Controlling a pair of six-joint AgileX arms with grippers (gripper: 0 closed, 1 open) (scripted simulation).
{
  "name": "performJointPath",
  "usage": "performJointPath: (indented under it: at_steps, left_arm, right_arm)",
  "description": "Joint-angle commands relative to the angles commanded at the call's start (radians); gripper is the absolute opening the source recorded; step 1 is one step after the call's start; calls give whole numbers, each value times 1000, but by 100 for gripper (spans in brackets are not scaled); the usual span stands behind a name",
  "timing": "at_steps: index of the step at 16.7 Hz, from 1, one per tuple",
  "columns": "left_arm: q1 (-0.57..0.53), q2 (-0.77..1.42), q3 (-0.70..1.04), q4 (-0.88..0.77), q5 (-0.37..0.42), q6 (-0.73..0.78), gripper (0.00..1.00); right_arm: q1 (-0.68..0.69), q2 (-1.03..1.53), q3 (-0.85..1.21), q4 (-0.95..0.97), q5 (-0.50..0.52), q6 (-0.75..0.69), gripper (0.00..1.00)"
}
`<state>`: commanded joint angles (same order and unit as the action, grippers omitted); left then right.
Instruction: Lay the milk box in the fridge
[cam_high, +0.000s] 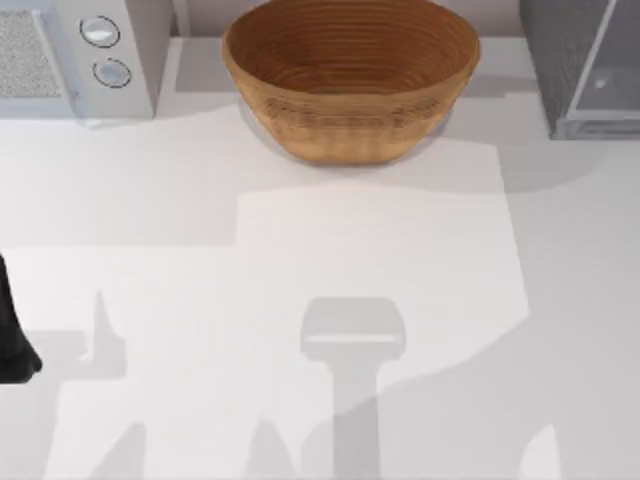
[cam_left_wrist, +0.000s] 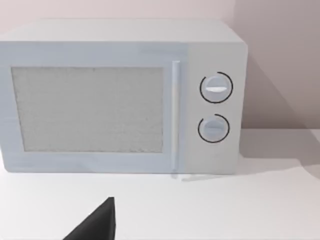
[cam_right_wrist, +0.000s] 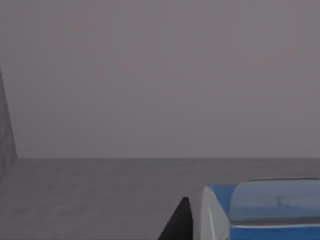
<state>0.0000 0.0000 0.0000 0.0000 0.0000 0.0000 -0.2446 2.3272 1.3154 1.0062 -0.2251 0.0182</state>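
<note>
The milk box (cam_right_wrist: 265, 212) shows its blue top and a white edge in the right wrist view. My right gripper (cam_right_wrist: 200, 225) is shut on it, one dark fingertip (cam_right_wrist: 181, 222) lying against the carton's side and the other hidden. Plain grey surfaces, a flat floor and a back wall, surround the carton. The fridge (cam_high: 558, 60) is the grey cabinet with a pale door panel at the table's far right corner. My left gripper (cam_high: 14, 350) is parked at the table's left edge, facing the microwave.
A large woven basket (cam_high: 350, 75) stands at the back middle of the white table (cam_high: 300, 260). A pale microwave (cam_high: 110, 50) (cam_left_wrist: 120, 100) with two round knobs sits at the back left.
</note>
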Motion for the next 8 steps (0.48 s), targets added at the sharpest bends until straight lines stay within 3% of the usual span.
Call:
performJointPath:
  at_steps: [4,8]
  left_arm:
    - [0,0,0,0,0,0,100]
    - [0,0,0,0,0,0,100]
  right_arm:
    - [19,82,217,-129,22,-2,0]
    - [28,110,291,-182,31,-4,0]
